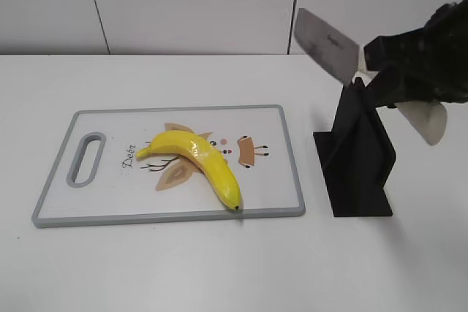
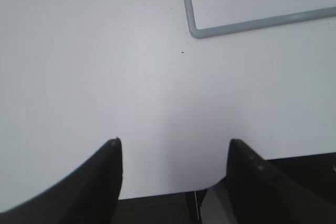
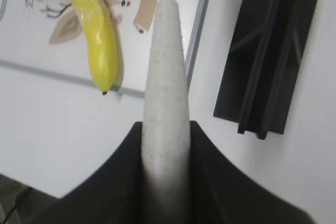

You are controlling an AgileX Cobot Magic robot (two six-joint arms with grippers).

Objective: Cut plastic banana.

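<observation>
the right end effector (image 3: pixel 165 150) is clamped on the pale speckled handle of a knife (image 1: pixel 327 45), its two dark fingers (image 3: pixel 123 182) pressed against either side of the handle in the right wrist view. in the exterior view the knife hangs in the air at the upper right, tilted, with the broad grey blade pointing up and to the left and the pale handle end sticking out below the arm on the right. directly under it stands a black knife stand (image 1: pixel 358 155) on the white worktop (image 1: pixel 219 268), just beside the right edge of the cutting board (image 1: pixel 110 213). the board is white with a grey rim, a handle slot at its left end and a cartoon print in the middle. the plastic banana (image 1: pixel 197 160) lies whole on that print, stem toward the left and dark tip near the board's front edge. the left end effector (image 2: pixel 173 156) hovers over bare worktop with its fingers spread wide and nothing between them; only a corner of the board shows at the top of its view, so its height above the worktop is hard to judge.
</observation>
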